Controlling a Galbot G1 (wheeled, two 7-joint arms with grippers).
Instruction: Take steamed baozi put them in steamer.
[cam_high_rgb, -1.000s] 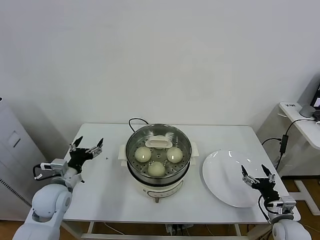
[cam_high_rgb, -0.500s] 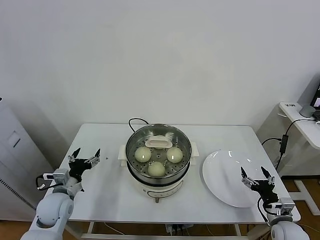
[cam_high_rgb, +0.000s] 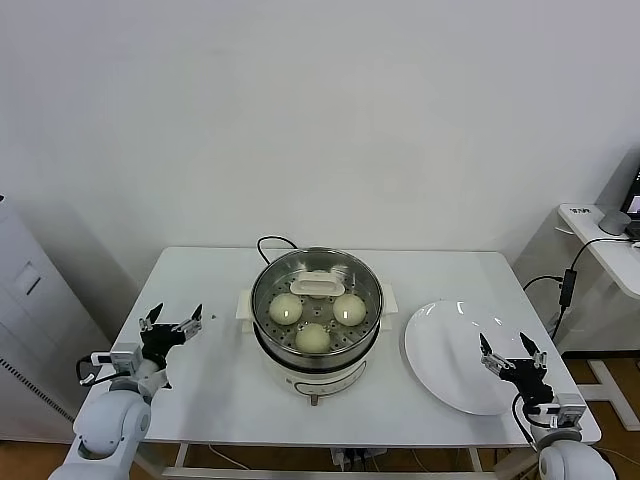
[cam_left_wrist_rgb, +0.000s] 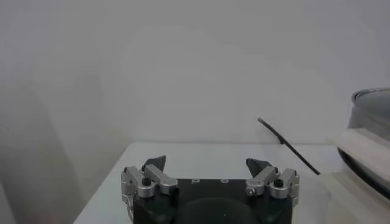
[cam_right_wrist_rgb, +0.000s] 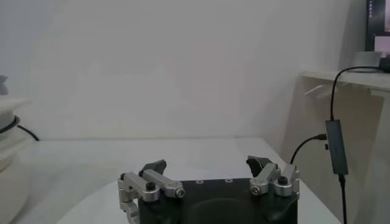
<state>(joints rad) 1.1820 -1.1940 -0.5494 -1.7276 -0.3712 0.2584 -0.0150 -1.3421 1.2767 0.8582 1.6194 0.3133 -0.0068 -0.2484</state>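
Note:
The shiny steel steamer (cam_high_rgb: 263, 282) stands mid-table on its white base. Three cream-white baozi lie on its perforated tray: one at the left (cam_high_rgb: 286, 307), one at the right (cam_high_rgb: 349, 307), one at the front (cam_high_rgb: 313, 337). A clear lid covers the steamer; its white handle may hide a fourth. My left gripper (cam_high_rgb: 171, 319) is open and empty near the table's left edge, well left of the steamer; it also shows in the left wrist view (cam_left_wrist_rgb: 209, 164). My right gripper (cam_high_rgb: 508, 348) is open and empty over the front right rim of the white plate (cam_high_rgb: 445, 345); it also shows in the right wrist view (cam_right_wrist_rgb: 209, 165).
The steamer's black cord (cam_high_rgb: 266, 242) runs behind it and shows in the left wrist view (cam_left_wrist_rgb: 286, 143). A side table (cam_high_rgb: 605, 245) with a cable and adapter (cam_high_rgb: 568, 283) stands right of the table. A grey cabinet (cam_high_rgb: 28, 300) stands at the left.
My left gripper has drawn back and down toward the table's left front edge. My right gripper has sunk slightly toward the front. The baozi and steamer have not moved.

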